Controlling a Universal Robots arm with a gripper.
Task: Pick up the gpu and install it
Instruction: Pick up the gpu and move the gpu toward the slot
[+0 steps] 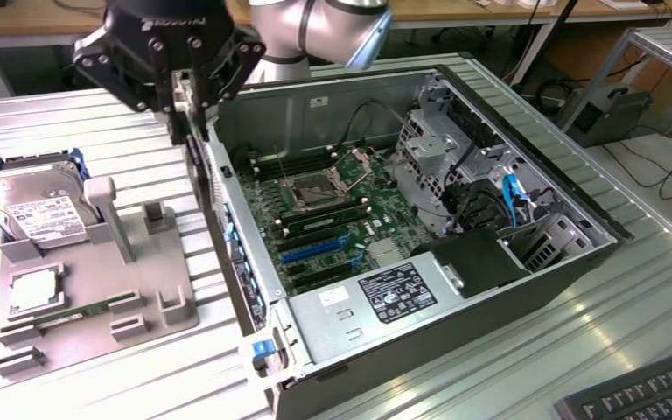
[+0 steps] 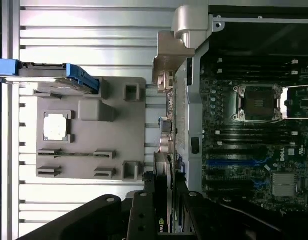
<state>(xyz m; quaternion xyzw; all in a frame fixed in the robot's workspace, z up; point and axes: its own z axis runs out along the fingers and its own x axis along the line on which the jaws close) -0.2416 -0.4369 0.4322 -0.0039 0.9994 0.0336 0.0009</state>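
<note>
Hanging edge-on in tool, thin blk gpu, upright

A: Table?
B: Bare ribbed metal, pale, with a soft sheen.
A: Case?
B: Grey sheet metal, dull and smooth. Green board inside, faintly glossy.
A: Holder?
B: Matt grey plastic, smooth all over.
A: Drive?
B: Bright silver metal, a white paper label on top. Blue plastic for the caddy.
A: Gpu?
B: Dark matt board, pale metal bracket at one end.
A: Gripper, arm?
B: Matt black on the first; smooth, glossy silver-grey shell on the second.
</note>
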